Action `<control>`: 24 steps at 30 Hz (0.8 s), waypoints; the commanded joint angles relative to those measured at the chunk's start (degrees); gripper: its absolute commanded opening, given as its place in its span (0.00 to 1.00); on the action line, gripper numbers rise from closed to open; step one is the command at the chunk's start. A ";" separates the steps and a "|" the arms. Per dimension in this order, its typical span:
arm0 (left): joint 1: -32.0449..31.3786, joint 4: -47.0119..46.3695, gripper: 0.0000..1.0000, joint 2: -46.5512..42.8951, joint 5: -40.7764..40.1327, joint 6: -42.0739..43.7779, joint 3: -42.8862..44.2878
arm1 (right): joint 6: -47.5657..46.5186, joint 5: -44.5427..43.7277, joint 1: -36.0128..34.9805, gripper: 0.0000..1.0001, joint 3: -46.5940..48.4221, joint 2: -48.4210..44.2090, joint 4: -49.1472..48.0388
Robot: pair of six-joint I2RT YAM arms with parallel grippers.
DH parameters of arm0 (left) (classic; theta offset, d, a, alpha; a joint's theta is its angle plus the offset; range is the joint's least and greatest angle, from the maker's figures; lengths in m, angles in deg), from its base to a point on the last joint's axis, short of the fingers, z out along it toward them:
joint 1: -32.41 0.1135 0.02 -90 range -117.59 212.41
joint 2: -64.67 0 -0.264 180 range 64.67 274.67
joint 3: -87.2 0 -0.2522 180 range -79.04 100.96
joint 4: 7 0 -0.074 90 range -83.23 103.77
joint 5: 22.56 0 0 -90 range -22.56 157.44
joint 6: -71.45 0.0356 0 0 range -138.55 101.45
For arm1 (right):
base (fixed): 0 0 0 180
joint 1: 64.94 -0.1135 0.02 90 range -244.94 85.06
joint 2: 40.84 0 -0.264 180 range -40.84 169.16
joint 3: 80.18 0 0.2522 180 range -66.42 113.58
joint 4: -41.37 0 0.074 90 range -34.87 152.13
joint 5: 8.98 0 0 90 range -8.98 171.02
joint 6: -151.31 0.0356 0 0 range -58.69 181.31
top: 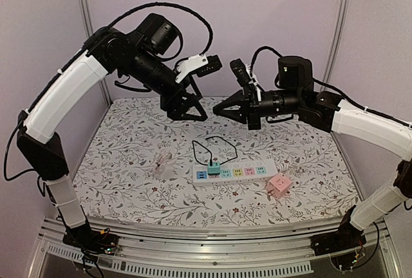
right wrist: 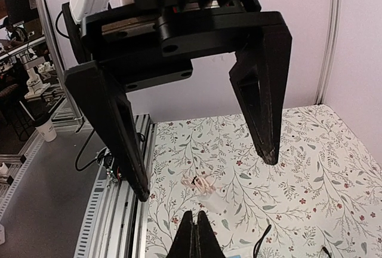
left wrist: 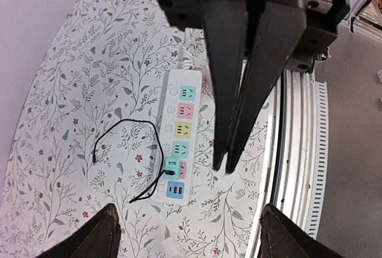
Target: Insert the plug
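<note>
Up close, the left fingers (left wrist: 101, 237) are spread wide and the right fingers (right wrist: 190, 240) are pressed shut; both hold nothing. The small teal plug (top: 214, 168) with its thin black cord (top: 212, 146) sits in the long white power strip (top: 235, 172), low in the middle, so that part looks done. A pink cube plug (top: 279, 185) lies just beside the strip on the flowery bench (top: 116, 175), not plugged in.

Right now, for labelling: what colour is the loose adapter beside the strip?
Pink adapter; top view.

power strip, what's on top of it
A teal plug with a black cable sits on the power strip near one end; the other sockets are bare. Its prongs are covered.
</note>
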 commanded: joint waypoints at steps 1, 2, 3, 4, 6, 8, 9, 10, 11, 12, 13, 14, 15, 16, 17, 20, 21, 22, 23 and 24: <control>3.16 -4.63 0.82 -7.70 -4.05 -0.56 -6.89 | -0.92 -5.84 -0.10 0.00 -2.01 -4.42 -1.18; 3.78 -6.83 0.83 -9.83 -3.66 -0.60 -10.21 | -0.64 -6.70 -0.09 0.00 -1.97 -4.46 -1.41; 4.19 -8.58 0.82 -11.36 -3.98 -0.01 -13.73 | -0.14 -7.09 -0.03 0.00 -1.80 -4.18 -1.60; 4.58 -9.00 0.82 -12.23 -4.92 1.30 -16.26 | 0.55 -7.33 -0.06 0.00 -1.75 -3.85 -2.18; 5.72 -7.40 0.77 -12.68 -8.46 4.37 -20.35 | 2.12 -8.60 -0.10 0.00 -1.53 -2.12 -2.45; 7.83 -6.13 0.72 -14.06 -12.01 7.75 -24.89 | 4.87 -9.58 -0.05 0.00 0.08 -0.09 -3.24; 9.61 -4.94 0.71 -15.06 -13.72 10.15 -27.21 | 5.85 -9.34 -0.04 0.00 0.83 0.69 -3.09; 12.31 -3.66 0.73 -16.54 -14.95 13.51 -30.43 | 6.18 -8.62 -0.04 0.00 1.24 1.45 -3.07; 15.34 -2.77 0.78 -17.94 -15.92 16.35 -33.92 | 6.39 -7.90 -0.14 0.00 1.35 1.78 -3.07; 18.93 -1.74 0.81 -19.18 -18.01 18.87 -37.33 | 6.56 -7.75 -0.27 0.00 1.31 2.16 -3.07; 21.72 -0.74 0.83 -20.09 -20.41 20.80 -40.96 | 6.80 -8.06 -0.42 0.00 1.27 2.37 -3.07; 23.87 1.28 0.83 -20.94 -22.62 22.20 -44.32 | 7.00 -8.55 -0.57 0.00 1.11 2.47 -3.07; 25.21 1.95 0.83 -22.10 -25.32 23.80 -48.58 | 7.17 -9.05 -0.64 0.03 0.91 2.54 -3.07; 26.07 2.11 0.84 -23.59 -27.64 25.26 -53.04 | 7.51 -9.35 -0.78 0.10 0.80 2.67 -3.07; 26.87 2.17 0.86 -25.55 -29.44 26.35 -57.50 | 7.67 -9.56 -0.95 0.16 0.52 2.75 -3.07; 29.50 2.43 0.99 -30.24 -32.34 28.61 -69.22 | 7.75 -10.31 -1.64 0.35 -0.53 2.85 -3.07; 30.28 1.33 0.99 -30.97 -34.00 28.49 -73.84 | 7.68 -10.55 -1.80 0.43 -0.85 2.85 -3.07; 31.05 -0.73 0.99 -31.39 -35.74 28.10 -76.61 | 7.60 -10.69 -1.92 0.50 -1.07 2.85 -3.07; 31.47 -2.76 0.99 -31.27 -37.29 27.30 -79.22 | 7.58 -10.70 -2.02 0.58 -1.26 2.85 -3.07; 31.50 -4.50 0.99 -30.89 -38.01 26.19 -81.24 | 7.58 -10.78 -2.09 0.65 -1.43 2.79 -3.07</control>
